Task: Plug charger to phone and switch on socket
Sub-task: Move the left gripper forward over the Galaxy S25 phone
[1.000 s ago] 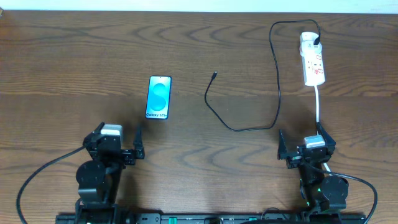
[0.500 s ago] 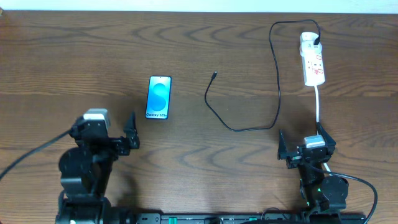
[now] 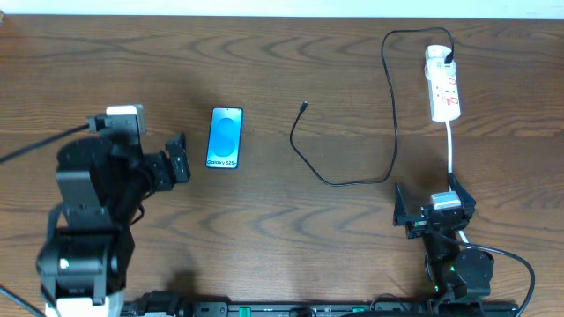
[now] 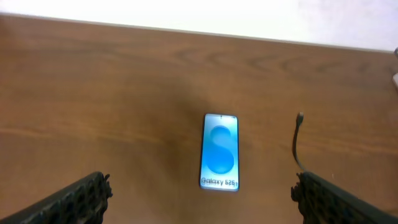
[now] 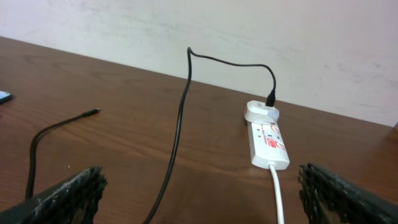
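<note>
The phone (image 3: 225,138) lies flat on the table, blue screen up; it also shows in the left wrist view (image 4: 220,152). The charger cable (image 3: 352,180) loops across the table, its free plug (image 3: 303,106) lying right of the phone, and its adapter (image 3: 449,58) sits in the white socket strip (image 3: 443,84). The right wrist view shows the cable (image 5: 180,118) and the strip (image 5: 268,138). My left gripper (image 3: 176,160) is open and empty, high above the table, short of the phone. My right gripper (image 3: 428,214) is open and empty near the front edge, over the strip's white cord (image 3: 450,150).
The wooden table (image 3: 106,70) runs to a white wall at the back. The black cable's loop lies between the phone and the socket strip. Both arm bases stand at the front edge.
My left arm has swung up and away from the front edge toward the phone, its open gripper now high above the table, short of the phone. The right arm has not moved.
</note>
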You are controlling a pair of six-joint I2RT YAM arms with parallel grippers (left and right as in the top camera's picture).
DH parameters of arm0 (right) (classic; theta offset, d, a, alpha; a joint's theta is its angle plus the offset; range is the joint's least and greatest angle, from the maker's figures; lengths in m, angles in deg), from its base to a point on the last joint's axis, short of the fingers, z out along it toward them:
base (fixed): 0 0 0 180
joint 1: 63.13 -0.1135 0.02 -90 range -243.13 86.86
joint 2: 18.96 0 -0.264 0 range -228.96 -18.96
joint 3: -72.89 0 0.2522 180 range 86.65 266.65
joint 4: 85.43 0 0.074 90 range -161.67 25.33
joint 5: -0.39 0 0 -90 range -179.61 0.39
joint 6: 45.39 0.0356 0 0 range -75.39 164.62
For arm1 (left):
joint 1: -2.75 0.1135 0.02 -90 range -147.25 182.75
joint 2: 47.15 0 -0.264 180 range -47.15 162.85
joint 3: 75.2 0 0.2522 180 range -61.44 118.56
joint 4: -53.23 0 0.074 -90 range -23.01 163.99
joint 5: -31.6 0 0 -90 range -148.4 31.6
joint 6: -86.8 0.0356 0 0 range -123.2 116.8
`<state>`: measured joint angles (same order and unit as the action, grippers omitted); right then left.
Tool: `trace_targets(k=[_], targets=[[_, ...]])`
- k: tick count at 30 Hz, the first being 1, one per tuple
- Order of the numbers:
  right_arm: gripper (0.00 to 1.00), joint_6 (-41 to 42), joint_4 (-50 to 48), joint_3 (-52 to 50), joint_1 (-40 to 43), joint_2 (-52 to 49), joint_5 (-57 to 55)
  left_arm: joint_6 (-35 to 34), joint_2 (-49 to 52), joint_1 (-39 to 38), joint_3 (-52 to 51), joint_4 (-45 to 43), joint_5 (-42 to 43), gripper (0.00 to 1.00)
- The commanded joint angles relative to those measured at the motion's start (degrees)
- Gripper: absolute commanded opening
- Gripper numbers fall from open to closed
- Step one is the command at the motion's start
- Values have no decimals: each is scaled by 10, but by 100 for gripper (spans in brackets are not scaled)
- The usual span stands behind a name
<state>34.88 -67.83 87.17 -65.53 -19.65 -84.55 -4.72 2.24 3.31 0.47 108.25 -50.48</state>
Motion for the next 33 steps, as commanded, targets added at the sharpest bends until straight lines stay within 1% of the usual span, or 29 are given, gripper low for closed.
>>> trace_targets(k=[1, 4, 10, 13, 24, 33], targets=[[99, -6, 2, -2, -4, 3, -6, -3, 42, 1, 60, 36, 29, 97], [99, -6, 2, -2, -4, 3, -6, -3, 87, 1, 101, 73, 62, 97], [99, -6, 2, -2, -4, 3, -6, -3, 172, 1, 176, 143, 78, 97], [99, -6, 2, -2, -4, 3, -6, 2, 208, 1, 201, 162, 82, 97], [99, -6, 2, -2, -4, 3, -6, 3, 290, 0, 202, 148, 69, 97], [99, -6, 2, -2, -4, 3, -6, 3, 365, 0, 200, 113, 69, 97]])
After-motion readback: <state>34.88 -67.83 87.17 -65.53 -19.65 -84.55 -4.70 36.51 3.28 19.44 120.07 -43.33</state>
